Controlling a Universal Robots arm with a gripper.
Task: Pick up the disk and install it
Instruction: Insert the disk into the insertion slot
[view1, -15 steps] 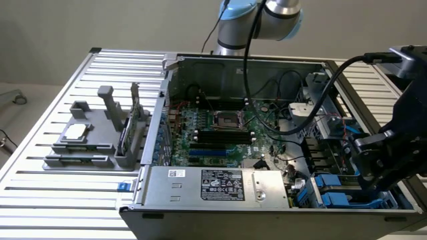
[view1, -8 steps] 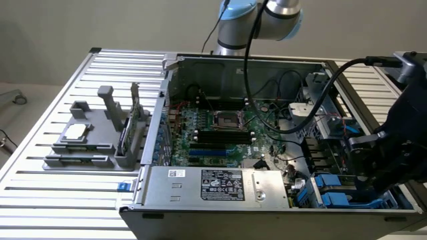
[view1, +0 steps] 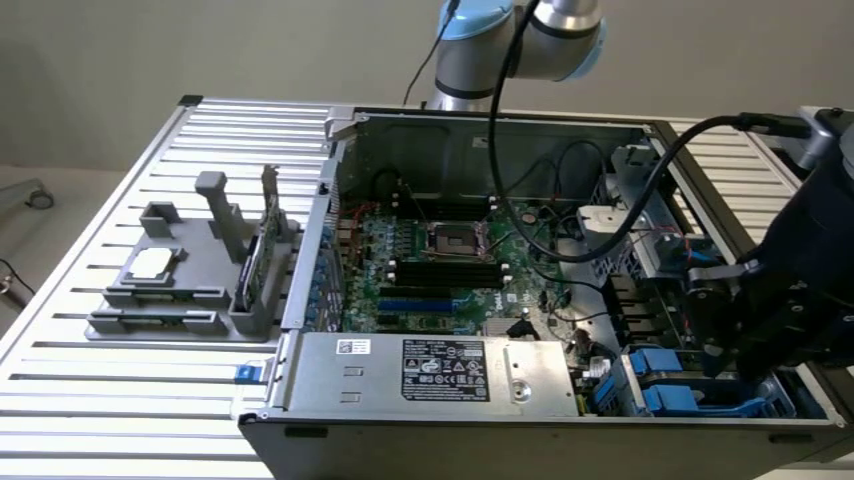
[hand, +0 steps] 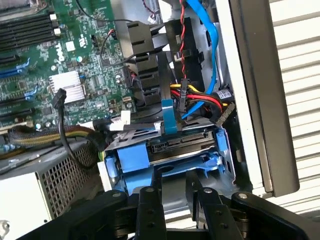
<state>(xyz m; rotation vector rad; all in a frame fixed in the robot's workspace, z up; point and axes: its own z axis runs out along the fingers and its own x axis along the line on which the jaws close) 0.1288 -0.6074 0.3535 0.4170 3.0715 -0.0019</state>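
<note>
The disk, grey metal in a blue plastic carrier, lies in the drive bay at the corner of the open computer case, its connector edge bare with no cable plugged in. In the exterior view the disk's blue carrier shows low at the case's right end. My gripper hangs right over the disk's near edge, its two black fingers a narrow gap apart. I cannot tell whether they touch the carrier. In the exterior view the gripper reaches down into that bay.
Red, yellow and black power wires and a blue data cable hang just behind the bay. The motherboard fills the case floor, the grey power supply box sits at its front. A grey parts holder stands on the slatted table.
</note>
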